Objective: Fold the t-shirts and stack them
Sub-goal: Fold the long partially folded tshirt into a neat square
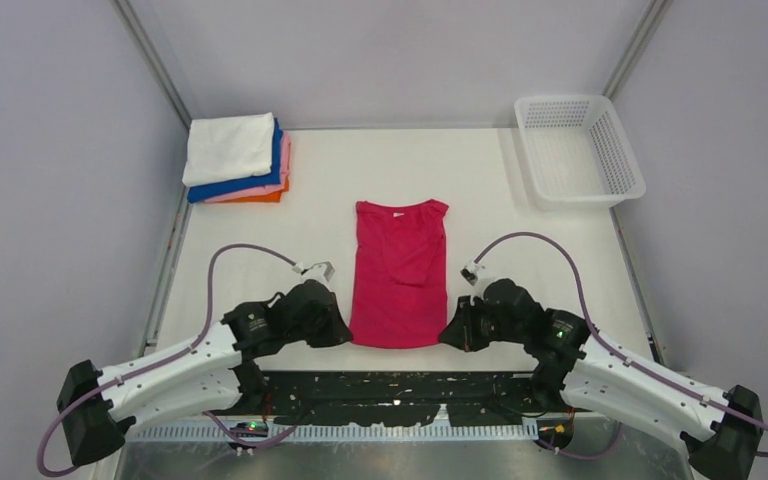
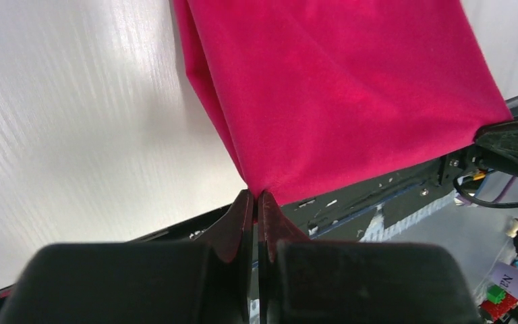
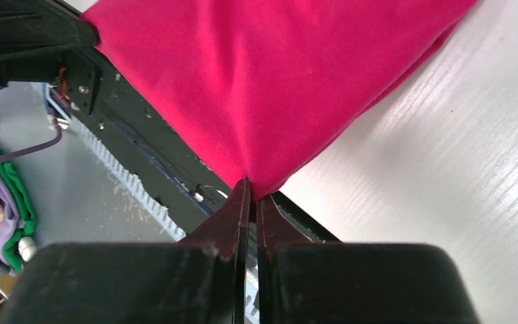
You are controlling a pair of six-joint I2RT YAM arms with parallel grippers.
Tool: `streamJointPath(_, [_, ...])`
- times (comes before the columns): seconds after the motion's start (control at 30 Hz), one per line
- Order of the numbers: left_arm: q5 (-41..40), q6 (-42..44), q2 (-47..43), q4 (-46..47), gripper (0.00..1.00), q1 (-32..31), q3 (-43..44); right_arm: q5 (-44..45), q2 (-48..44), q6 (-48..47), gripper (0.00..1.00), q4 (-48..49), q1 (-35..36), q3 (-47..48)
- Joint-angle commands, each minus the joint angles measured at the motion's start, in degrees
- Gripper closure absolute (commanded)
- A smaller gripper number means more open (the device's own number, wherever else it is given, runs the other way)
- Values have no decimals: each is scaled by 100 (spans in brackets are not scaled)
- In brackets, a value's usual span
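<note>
pinching magenta t-shirt (image 1: 400, 272) hem — neck label (image 1: 397, 212) unreadable

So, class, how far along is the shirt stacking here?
Done: a folded stack, white over blue, pink, orange, far left. In hand: the magenta shirt, sleeves tucked in, with left gripper and right gripper shut on its near hem corners. Left: fold it shorter, stack it.

A robot lab cell, this — white table (image 1: 250, 250) boxed in by plain panels (image 1: 50, 200) and metal frame posts (image 1: 155, 60), two cabled arms (image 1: 175, 372) on a black base plate (image 1: 390, 400).
</note>
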Motion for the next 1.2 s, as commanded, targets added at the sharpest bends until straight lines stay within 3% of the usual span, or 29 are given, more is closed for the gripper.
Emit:
streamJointPath(0.0, [-420,-241,-473,-323,100,-137,128,-39,-381,116,95,33,75,238])
streamJointPath(0.13, [-780,-126,-693,-575,100,-135,431,4,-505,16,95,173,81,481])
streamJointPath(0.37, [-1264,532,-233,-426,100,154,1320,1258,-10,-115,95,69,-232,1109])
streamJointPath(0.73, [-315,1659,1286,320,100,1744,2612,-125,1440,-940,95,490,-2110,1970])
streamJointPath(1.17, [427,2131,3076,602,100,2772,4053,-1005,3222,-1293,95,1034,-3236,3070])
